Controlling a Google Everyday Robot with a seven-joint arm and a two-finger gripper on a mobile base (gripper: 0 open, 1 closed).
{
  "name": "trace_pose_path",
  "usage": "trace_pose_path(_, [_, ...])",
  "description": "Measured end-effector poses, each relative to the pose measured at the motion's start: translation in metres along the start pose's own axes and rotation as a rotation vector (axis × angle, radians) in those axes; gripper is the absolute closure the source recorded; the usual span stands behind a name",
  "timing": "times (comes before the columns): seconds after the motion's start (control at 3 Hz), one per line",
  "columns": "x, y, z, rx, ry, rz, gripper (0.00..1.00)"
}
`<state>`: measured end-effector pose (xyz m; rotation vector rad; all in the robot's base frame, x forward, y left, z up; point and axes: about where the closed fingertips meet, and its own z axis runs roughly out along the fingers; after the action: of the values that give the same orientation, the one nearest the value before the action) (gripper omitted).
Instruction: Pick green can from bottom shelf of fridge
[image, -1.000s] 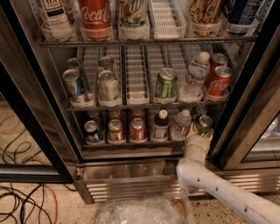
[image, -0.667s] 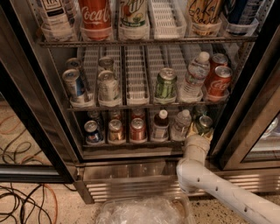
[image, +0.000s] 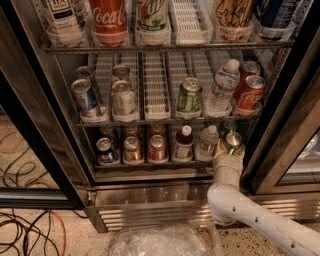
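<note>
Here, the fridge (image: 150, 202) stands with its door open, and the white arm (image: 260, 220) comes up from the lower right corner towards the bottom shelf (image: 150, 165). The gripper (image: 229, 153) is at the right end of this shelf, just at the front edge, and it is at the green can (image: 233, 141). The can stands upright in the last lane on the right, with its silver top visible above the wrist. The gripper is around the can, but whether it is closed on it I cannot tell, because the wrist covers most of this part.

On the same shelf, from left to right, there are a blue can (image: 105, 150), a golden can (image: 132, 149), a red can (image: 157, 148), a dark bottle (image: 184, 144) with a white cap and a clear bottle (image: 206, 142). The clear bottle is just beside the green can, on its left.

On the shelf above stand a pale green can (image: 189, 95), a water bottle (image: 222, 87) and two red cola cans (image: 250, 92) at the right side. One lane in the middle holds only a white tray (image: 156, 87).

On the floor at the left lie black and orange cables (image: 25, 235). A clear plastic bag (image: 160, 242) lies in front of the base grille.
</note>
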<state>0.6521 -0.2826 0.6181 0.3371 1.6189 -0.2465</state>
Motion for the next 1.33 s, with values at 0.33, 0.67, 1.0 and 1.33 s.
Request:
trace_pose_path(0.33, [-0.011, 0.003, -0.005, -0.037, -0.015, -0.019, 1.0])
trace_pose_path(0.67, [-0.021, 0.004, -0.008, -0.059, -0.035, -0.025, 1.0])
trace_pose_path(1.0, [-0.03, 0.004, -0.011, -0.07, -0.057, -0.018, 1.0])
trace_pose_path(1.33, [-0.038, 0.001, -0.014, -0.083, -0.068, -0.008, 1.0])
